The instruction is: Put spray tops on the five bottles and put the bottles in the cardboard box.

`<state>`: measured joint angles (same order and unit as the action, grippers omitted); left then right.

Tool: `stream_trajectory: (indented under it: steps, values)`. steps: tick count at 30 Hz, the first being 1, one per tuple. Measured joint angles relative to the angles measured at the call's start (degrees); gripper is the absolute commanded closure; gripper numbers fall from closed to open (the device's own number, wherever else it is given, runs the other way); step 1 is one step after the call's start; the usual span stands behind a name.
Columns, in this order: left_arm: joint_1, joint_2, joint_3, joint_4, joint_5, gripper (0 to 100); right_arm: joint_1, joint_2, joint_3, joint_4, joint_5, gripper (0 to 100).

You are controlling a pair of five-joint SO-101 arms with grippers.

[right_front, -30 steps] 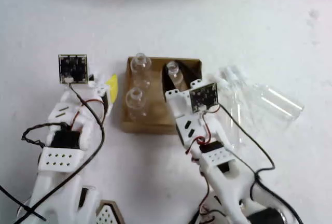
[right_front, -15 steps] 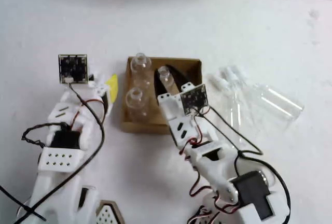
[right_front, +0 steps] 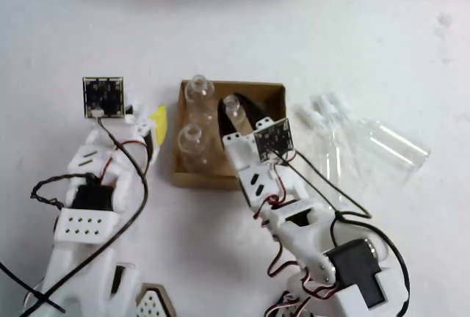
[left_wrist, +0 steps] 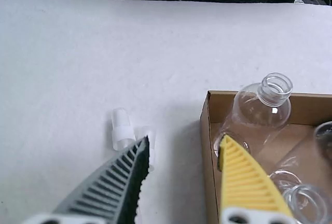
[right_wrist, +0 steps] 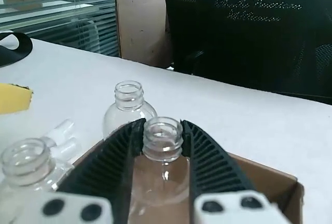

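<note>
The tabletop (right_front: 294,38) is showing plain white. The cardboard box (right_front: 192,179) is showing brown, and each bottle (right_front: 198,91) is looking clear. The left claw (left_wrist: 184,143) is showing ribbed grey on one side and ribbed yellow on the other. The right claw (right_wrist: 162,125) is showing ribbed black. The spray tops (left_wrist: 123,129) are looking translucent white.

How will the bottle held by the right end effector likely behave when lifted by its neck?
The bottle looks empty and thin-walled, so it is probably light. The right end effector clamps only its narrow neck, so the round body might swing or tilt. The clear plastic looks smooth, but the neck's ridges probably resist slipping.
</note>
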<state>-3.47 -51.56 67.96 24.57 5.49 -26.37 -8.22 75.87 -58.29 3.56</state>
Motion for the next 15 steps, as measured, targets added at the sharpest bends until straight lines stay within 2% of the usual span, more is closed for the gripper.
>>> stream_trajectory:
  steps: [3,8,15]
  values:
    - [0.00,0.00,0.00,0.00,0.00,79,0.00,0.00,0.00,0.00,0.00,96.4]
    - [0.00,0.00,0.00,0.00,0.00,79,0.00,0.00,0.00,0.00,0.00,84.4]
    - [0.00,0.00,0.00,0.00,0.00,79,-0.35,0.00,0.09,0.00,0.00,84.1]
